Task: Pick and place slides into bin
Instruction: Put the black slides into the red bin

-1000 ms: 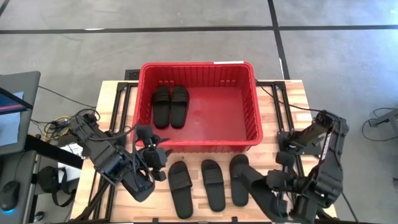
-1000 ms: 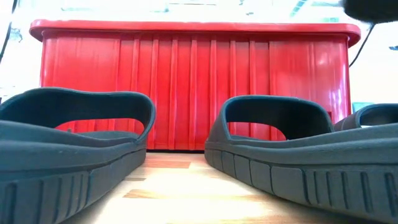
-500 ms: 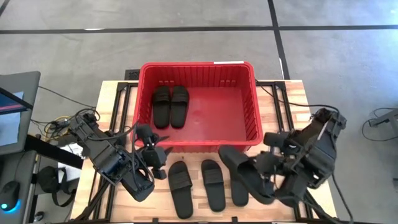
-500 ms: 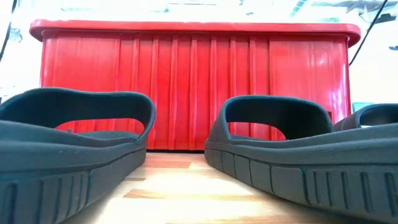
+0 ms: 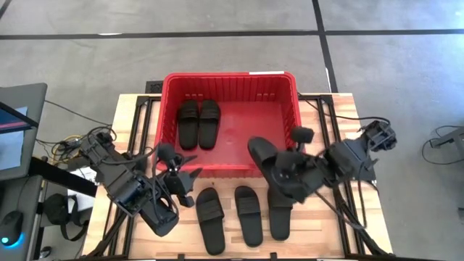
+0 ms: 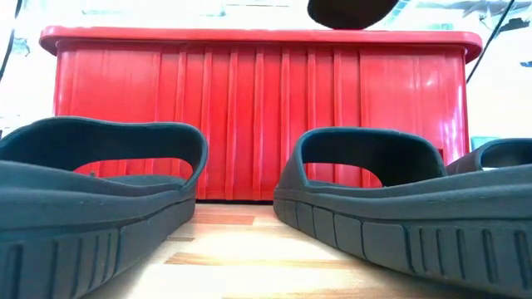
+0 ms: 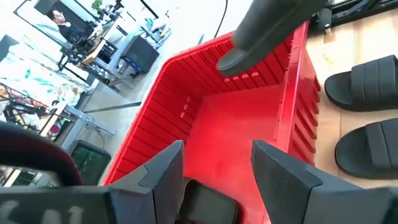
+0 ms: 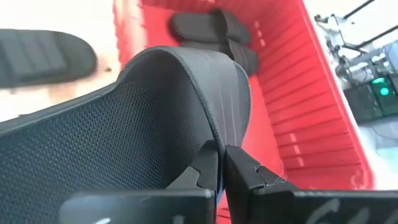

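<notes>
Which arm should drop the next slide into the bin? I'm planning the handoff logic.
The right. Its hand is already shut on a slide, lifted over the near rim of the bin. The left hand hangs open and empty beside the bin, holding nothing.
</notes>
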Controlling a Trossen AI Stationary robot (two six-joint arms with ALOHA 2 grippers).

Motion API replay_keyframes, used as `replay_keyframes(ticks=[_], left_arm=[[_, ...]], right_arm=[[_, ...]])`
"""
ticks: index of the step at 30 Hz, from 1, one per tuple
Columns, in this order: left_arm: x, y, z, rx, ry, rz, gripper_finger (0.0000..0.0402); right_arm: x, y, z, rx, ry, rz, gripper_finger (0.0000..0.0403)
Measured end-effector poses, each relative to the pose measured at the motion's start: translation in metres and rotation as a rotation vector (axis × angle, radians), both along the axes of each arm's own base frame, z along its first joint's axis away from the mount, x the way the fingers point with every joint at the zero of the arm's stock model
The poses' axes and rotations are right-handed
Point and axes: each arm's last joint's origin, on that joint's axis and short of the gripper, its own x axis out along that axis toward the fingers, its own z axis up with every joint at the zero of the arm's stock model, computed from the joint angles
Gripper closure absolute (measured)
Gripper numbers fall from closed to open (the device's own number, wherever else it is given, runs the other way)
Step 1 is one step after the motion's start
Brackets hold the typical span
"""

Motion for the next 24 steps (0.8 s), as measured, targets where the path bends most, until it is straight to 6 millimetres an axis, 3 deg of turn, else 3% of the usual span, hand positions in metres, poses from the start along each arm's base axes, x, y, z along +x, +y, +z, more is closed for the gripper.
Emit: replay_keyframes(ticks=[14,21,24], left_arm=[[-0.017,-0.015,0.006,0.090,-0.083,-0.046,0.0225],[-0.021,-0.012,0.011,0.125,-0.127,-0.032,0.0225],[-0.021,-0.010,0.014,0.154,-0.166,-0.009,0.0225]], right_arm=[[0.028,-0.102,-0.002,0.051,0.194,-0.115,0.0402],[0.035,-0.152,0.000,0.093,0.176,-0.177,0.0402],[0.041,-0.172,-0.008,0.071,0.211,-0.159,0.0402]])
